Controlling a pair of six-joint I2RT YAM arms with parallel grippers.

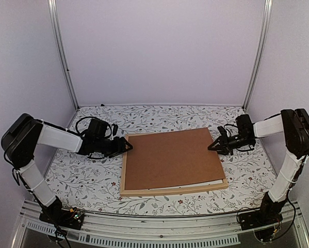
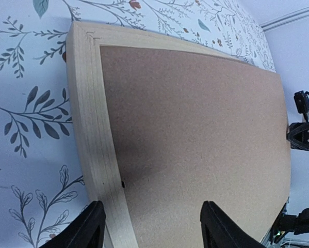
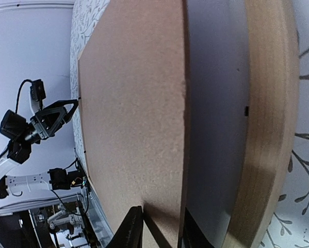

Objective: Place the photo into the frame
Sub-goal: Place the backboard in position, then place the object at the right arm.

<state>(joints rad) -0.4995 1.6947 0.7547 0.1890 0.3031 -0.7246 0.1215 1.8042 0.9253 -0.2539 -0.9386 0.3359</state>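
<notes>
- Right gripper [image 3: 160, 235] straddles the raised edge of the flat brown rectangular backing board [image 3: 133, 103]; clamped or slack, I cannot tell.
- Left gripper [image 2: 151, 227] hangs released above the light wooden rectangular frame [image 2: 87, 113], which lies flat.
- Photo unseen, likely beneath; lower the board squarely inside the rails.

One wooden frame [image 1: 169, 190], one brown backing board [image 1: 172, 157], two arms: left arm [image 1: 56, 138], right arm [image 1: 267, 126].

Plain brown backing board [image 1: 169, 155], pale natural wood frame [image 1: 159, 192], white table cover [image 1: 82, 175] with grey leaf sprigs
</notes>
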